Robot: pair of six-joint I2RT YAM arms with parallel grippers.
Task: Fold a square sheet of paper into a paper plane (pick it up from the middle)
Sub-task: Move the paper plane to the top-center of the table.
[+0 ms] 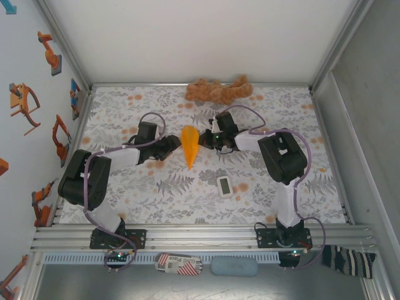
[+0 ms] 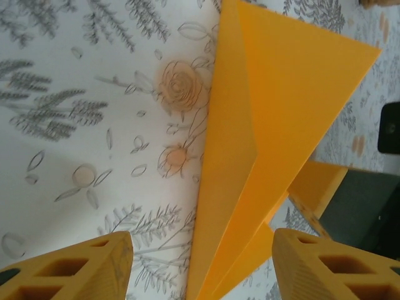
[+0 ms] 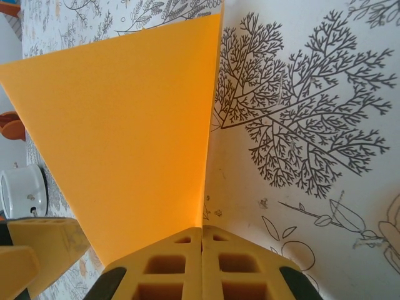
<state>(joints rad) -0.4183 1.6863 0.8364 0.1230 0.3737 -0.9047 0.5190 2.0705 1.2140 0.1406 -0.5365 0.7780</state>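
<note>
1. Paper plane [image 1: 190, 145] lies central on the desk [image 1: 137, 200], already a narrow pointed dart; mostly folded, I judge
2. Left gripper [image 2: 201, 272] half-wide, straddling its narrow end, not gripping
3. Right gripper [image 3: 201, 247] clamps its folded edge; wing folds probably remain

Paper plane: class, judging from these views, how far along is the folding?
Done: the orange paper is already a narrow pointed dart. In hand: the right tool pinches its edge; the left tool straddles it, open. Left: likely wing folds and release.
</note>
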